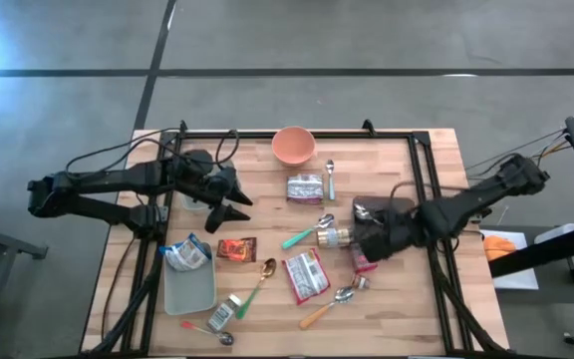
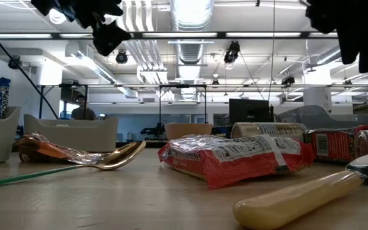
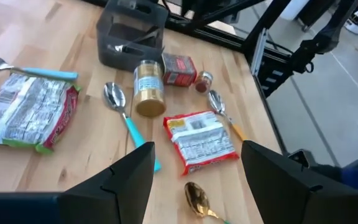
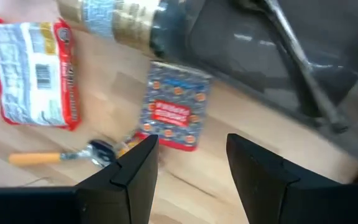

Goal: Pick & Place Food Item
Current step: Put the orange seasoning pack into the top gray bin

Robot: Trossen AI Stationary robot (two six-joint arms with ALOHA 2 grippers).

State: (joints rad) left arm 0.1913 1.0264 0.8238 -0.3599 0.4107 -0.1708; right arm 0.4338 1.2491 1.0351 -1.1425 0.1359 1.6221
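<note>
Several food items lie on the wooden table: a red noodle packet (image 1: 307,274), a silver-and-red packet (image 1: 305,188), a gold-lidded jar (image 1: 335,236) on its side, a small brown packet (image 1: 237,249) and a red-and-blue box (image 4: 173,106). My left gripper (image 3: 194,180) hangs open above the table's left middle (image 1: 232,199), nothing between its fingers. My right gripper (image 4: 191,168) (image 1: 372,241) is open too, pointing steeply down over the red-and-blue box, right of the jar, and clear of both.
A grey tray (image 1: 189,289) holding a blue-and-white packet (image 1: 185,254) sits near left. A pink bowl (image 1: 293,145) stands at the far edge, a dark basket (image 4: 278,43) by the right gripper. Several spoons lie scattered, among them a teal one (image 1: 302,237) and a gold one (image 1: 264,274).
</note>
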